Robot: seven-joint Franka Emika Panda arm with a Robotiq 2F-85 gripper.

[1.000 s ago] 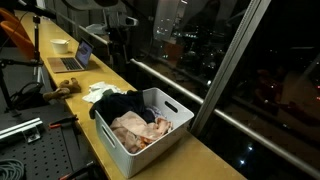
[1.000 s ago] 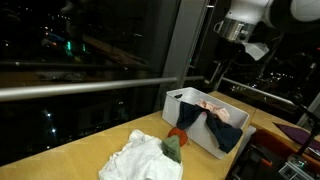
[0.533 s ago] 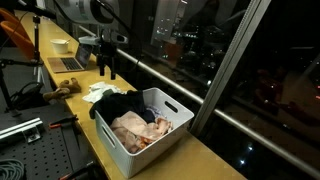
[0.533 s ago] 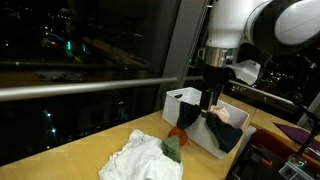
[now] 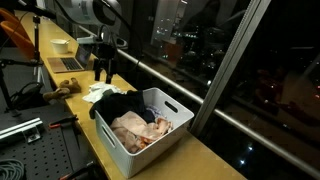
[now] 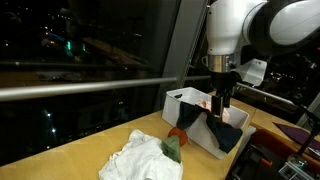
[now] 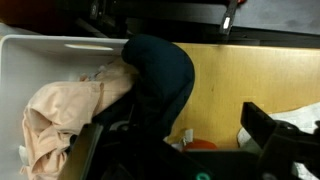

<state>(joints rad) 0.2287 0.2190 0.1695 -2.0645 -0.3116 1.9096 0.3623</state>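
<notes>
White bin [image 5: 110, 142], one dark garment [image 5: 121, 102], one pink cloth [image 5: 141, 128]

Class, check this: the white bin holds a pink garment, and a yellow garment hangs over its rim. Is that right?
No. A dark garment, not a yellow one, hangs over the rim; the wrist view shows it. The white bin does hold a pink garment.

The dark navy garment [image 7: 160, 75], soft and crumpled, lies draped over one end wall of the white bin [image 7: 60, 42], partly inside against the pink clothes [image 7: 60, 110] and partly hanging outside down onto the wooden table [image 7: 250, 70], towards the table's long open stretch.
</notes>
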